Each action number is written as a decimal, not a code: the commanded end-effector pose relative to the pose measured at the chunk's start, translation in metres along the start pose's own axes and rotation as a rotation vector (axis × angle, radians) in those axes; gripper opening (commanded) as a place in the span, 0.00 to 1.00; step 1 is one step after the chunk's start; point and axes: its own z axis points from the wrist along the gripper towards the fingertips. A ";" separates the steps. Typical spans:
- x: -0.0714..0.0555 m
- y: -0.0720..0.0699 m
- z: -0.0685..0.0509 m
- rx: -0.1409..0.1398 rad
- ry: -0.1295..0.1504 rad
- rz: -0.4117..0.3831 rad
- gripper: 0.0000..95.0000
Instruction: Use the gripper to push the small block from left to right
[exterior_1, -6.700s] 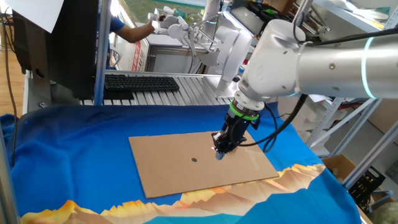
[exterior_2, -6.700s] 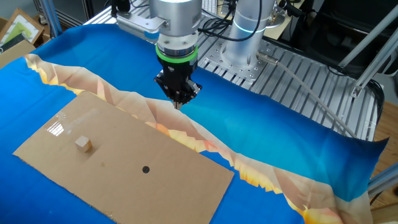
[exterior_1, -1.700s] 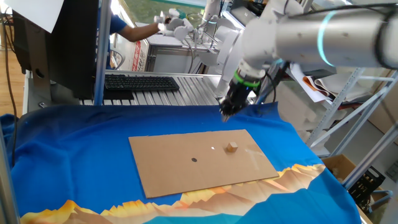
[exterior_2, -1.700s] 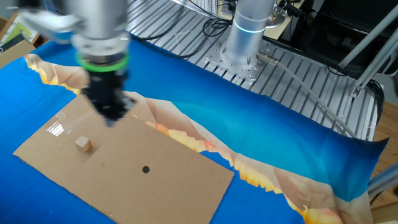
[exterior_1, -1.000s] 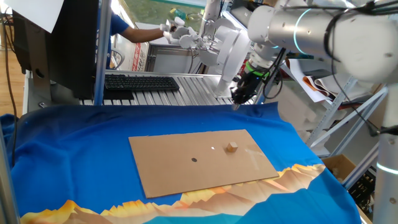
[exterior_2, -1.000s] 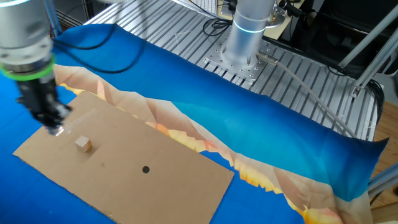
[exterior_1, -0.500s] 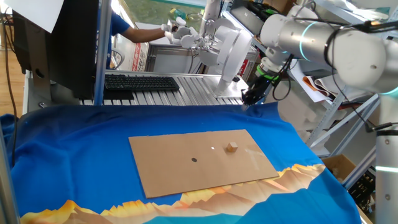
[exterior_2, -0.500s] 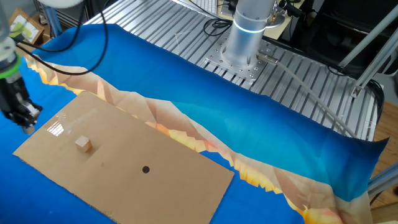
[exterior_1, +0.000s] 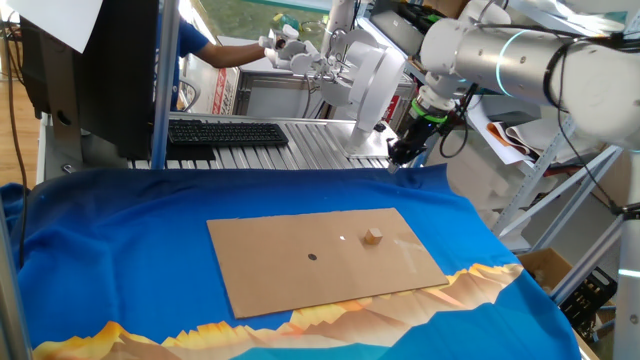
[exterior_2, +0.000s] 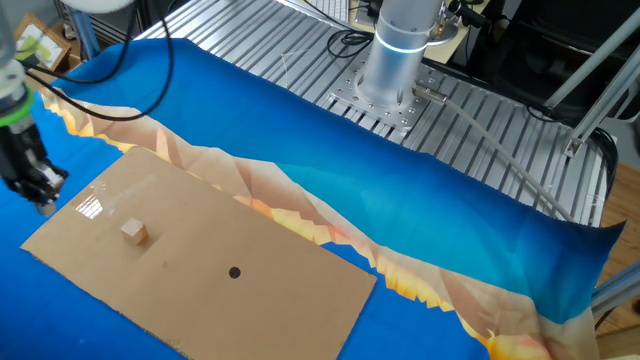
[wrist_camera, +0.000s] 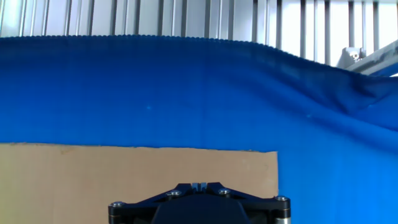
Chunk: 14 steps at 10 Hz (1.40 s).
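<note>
Your gripper (exterior_1: 397, 165) is hanging off the cardboard sheet (exterior_1: 280, 270) altogether, out over the blue cloth (exterior_1: 130, 230) near the table's far edge, just in front of the ribbed metal base. In the other fixed view the gripper (exterior_2: 45, 208) sits at the frame's left edge, just beyond the sheet's (exterior_2: 270, 300) corner. The fingers are pressed together, and the hand view shows the black body at the bottom of the frame.

The small block (exterior_1: 373, 236) sits on the cardboard, toward the sheet's right-hand part in the one fixed view, well apart from your tool. In the other fixed view the small block (exterior_2: 135, 232) lies close to the sheet's left end, with a dark dot (exterior_2: 234, 272) further along the board. The hand view shows cloth and the sheet's corner, no block.

As for progress, nothing is touching the block, so I judge the push is not under way right now. Which end counts as the finish I cannot tell from these views. If the push is yet to come, you would need to come down beside the block and sweep it across.
</note>
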 end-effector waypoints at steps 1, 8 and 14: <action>-0.004 -0.001 0.000 -0.002 0.008 0.012 0.00; -0.006 0.005 0.000 0.008 0.019 0.037 0.00; -0.011 0.014 -0.015 0.007 0.042 0.016 0.00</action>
